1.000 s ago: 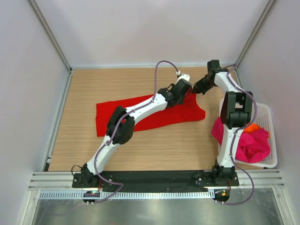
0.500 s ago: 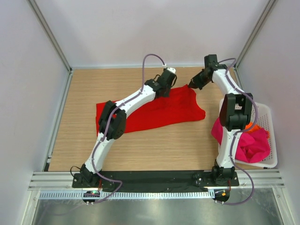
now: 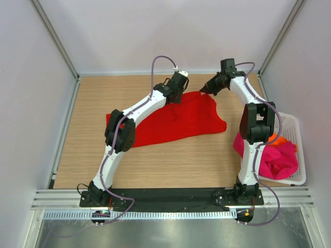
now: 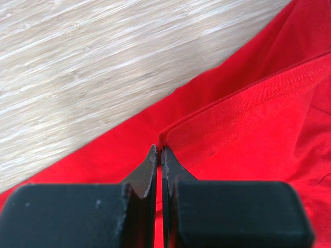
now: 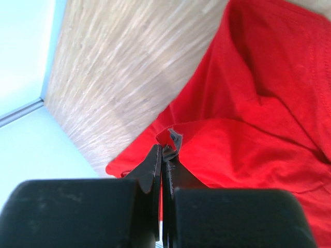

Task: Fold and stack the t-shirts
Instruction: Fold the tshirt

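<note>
A bright red t-shirt (image 3: 176, 121) lies spread across the middle of the wooden table. My left gripper (image 3: 175, 98) is shut on its far edge, pinching a fold of red cloth (image 4: 217, 124) between its jaws (image 4: 159, 155). My right gripper (image 3: 203, 91) is shut on the shirt's far right corner, with red cloth (image 5: 243, 150) and a small grey tag pinched at the tips (image 5: 163, 152). A magenta-pink t-shirt (image 3: 274, 157) and an orange one (image 3: 280, 140) lie bunched in the basket at the right.
The white lattice basket (image 3: 298, 150) stands at the table's right edge, beside the right arm's base. The back wall and metal frame posts run close behind both grippers. Bare wood (image 3: 93, 98) shows at the far left and along the near side.
Both grippers have moved toward the back wall and leftward, dragging the red shirt's far edge with them. The shirt's top edge now lies farther back and stretched between the two grippers.
</note>
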`<state>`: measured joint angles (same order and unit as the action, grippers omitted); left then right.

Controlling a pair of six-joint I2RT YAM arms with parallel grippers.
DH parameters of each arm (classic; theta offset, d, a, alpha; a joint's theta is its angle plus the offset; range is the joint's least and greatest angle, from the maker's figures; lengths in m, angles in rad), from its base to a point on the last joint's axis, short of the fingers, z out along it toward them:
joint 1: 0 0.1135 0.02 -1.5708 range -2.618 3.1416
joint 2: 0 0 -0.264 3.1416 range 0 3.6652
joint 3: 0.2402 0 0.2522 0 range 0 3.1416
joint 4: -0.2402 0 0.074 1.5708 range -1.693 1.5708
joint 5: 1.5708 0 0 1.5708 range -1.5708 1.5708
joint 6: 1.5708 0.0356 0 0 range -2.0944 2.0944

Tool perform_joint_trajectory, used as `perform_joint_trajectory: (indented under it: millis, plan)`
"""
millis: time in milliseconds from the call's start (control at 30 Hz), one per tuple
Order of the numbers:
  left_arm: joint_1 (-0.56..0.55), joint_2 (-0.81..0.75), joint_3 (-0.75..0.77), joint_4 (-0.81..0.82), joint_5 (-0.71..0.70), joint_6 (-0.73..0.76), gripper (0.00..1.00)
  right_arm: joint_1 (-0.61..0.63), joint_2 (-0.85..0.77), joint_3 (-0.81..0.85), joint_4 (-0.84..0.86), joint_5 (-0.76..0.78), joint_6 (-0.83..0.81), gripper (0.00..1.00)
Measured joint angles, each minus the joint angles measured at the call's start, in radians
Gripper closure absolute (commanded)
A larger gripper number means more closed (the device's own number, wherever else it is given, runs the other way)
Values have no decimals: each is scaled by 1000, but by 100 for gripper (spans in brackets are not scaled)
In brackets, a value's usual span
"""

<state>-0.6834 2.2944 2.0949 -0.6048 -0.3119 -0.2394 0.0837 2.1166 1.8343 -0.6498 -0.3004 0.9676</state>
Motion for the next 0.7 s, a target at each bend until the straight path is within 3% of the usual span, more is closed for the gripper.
perform_joint_trajectory:
  millis: [300,700]
  plan:
    - [14,0,0,-3,-6,27,100,2,5,-39,111,-26,15,98]
    - [35,0,-2,-59,55,37,100,7,5,-77,110,-55,-10,99]
